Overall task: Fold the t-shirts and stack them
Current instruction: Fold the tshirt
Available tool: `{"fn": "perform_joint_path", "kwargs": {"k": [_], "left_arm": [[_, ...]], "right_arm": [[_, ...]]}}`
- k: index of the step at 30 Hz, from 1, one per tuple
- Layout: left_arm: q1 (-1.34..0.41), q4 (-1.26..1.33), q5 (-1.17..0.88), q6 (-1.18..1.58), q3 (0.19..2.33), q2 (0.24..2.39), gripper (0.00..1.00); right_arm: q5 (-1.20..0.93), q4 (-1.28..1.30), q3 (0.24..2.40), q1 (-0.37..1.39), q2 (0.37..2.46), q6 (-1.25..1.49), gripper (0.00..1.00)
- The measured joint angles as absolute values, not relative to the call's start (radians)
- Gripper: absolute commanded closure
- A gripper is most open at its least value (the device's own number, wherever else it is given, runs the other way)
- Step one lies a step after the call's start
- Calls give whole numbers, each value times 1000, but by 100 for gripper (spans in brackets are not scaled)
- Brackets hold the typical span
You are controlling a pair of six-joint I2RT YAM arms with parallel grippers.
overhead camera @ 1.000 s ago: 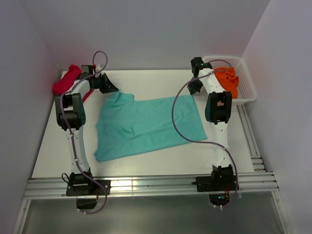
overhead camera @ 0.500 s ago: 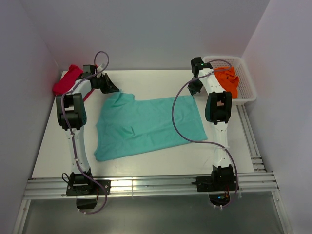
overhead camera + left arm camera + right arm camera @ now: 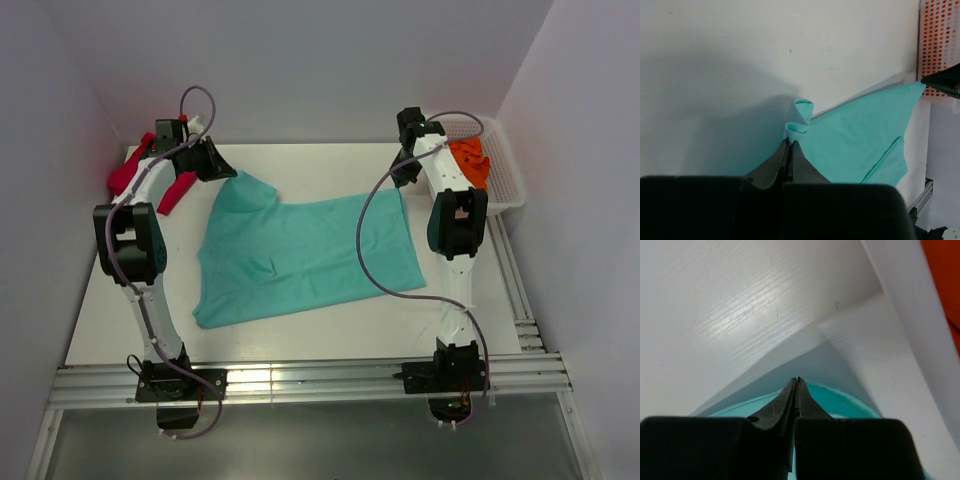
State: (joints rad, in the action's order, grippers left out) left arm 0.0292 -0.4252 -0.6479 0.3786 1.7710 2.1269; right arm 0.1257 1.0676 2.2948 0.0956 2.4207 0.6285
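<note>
The teal-green t-shirt (image 3: 300,255) lies spread across the middle of the table, its far edge raised. My left gripper (image 3: 232,174) is shut on its far left corner; the pinched fold (image 3: 800,120) bunches just past the fingertips (image 3: 790,142). My right gripper (image 3: 397,181) is shut on the far right corner, with teal cloth (image 3: 850,402) curving under the closed tips (image 3: 796,380). The crimson-red t-shirt (image 3: 125,172) lies bunched at the far left table edge. The orange t-shirt (image 3: 472,163) sits in the white mesh basket (image 3: 505,170).
The basket stands at the far right, close behind my right arm, and shows in the left wrist view (image 3: 939,35). White walls enclose the table at back and sides. Aluminium rails (image 3: 300,385) run along the near edge.
Both grippers have risen with the teal shirt's far corners, lifting its far edge. The left arm swung further left.
</note>
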Motion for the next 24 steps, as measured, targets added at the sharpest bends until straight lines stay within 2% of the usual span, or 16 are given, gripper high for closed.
{"fn": "perform_joint_path", "kwargs": {"k": [24], "left_arm": [[-45,-451,-385,334,1269,1544,100]], "right_arm": [[123,979,1853,96,2049,607,100]]}}
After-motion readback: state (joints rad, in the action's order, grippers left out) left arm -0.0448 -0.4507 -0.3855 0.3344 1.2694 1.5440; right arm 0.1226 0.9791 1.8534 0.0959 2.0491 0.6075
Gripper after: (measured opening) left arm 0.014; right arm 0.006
